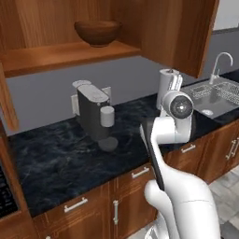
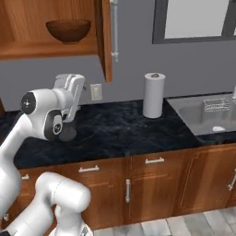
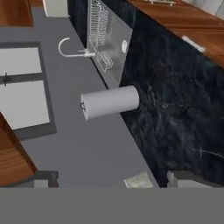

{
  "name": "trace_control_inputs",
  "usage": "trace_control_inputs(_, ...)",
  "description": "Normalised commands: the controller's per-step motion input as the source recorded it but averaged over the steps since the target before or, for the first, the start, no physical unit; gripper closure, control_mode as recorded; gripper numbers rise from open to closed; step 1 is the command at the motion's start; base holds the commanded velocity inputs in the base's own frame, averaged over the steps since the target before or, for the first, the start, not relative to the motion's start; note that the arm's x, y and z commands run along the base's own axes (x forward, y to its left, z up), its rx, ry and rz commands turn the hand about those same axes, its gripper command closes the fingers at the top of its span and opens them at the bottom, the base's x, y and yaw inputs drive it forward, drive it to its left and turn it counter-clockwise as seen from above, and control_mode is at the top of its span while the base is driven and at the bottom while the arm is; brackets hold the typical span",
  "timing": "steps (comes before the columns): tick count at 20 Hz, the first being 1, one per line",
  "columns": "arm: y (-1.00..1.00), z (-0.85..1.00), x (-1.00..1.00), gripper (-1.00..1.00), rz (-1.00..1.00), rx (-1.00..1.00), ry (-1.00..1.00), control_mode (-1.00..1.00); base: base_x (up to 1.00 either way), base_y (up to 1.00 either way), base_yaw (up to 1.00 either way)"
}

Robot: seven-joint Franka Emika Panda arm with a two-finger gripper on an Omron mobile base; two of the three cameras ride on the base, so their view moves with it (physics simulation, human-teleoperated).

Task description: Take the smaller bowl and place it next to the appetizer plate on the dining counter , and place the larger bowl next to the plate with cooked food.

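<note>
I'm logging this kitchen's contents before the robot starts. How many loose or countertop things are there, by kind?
Wooden bowl, on the cabinet shelf: 1
Coffee machine: 1
Paper towel roll: 1
Faucet at the sink: 1
Total: 4

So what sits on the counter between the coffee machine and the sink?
In the left base view, the paper towel roll stands between coffee machine and sink; the robot arm partly covers it.

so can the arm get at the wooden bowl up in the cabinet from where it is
Probably yes, though it is a stretch. The wooden bowl sits on an open shelf above the coffee machine, nothing in front of it. The end effector is open, well below it.
</note>
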Motion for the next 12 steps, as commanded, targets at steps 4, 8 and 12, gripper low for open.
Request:
trace_control_inputs(4,0.0,0.0,0.0,-1.0,0.0,0.0,0.0,1.0,0.56,-0.01,0.51)
trace_control_inputs(8,0.0,0.0,0.0,-1.0,0.0,0.0,0.0,1.0,0.11,0.03,0.53)
trace_control_inputs(12,0.0,0.0,0.0,-1.0,0.0,0.0,0.0,1.0,0.14,-0.03,0.45)
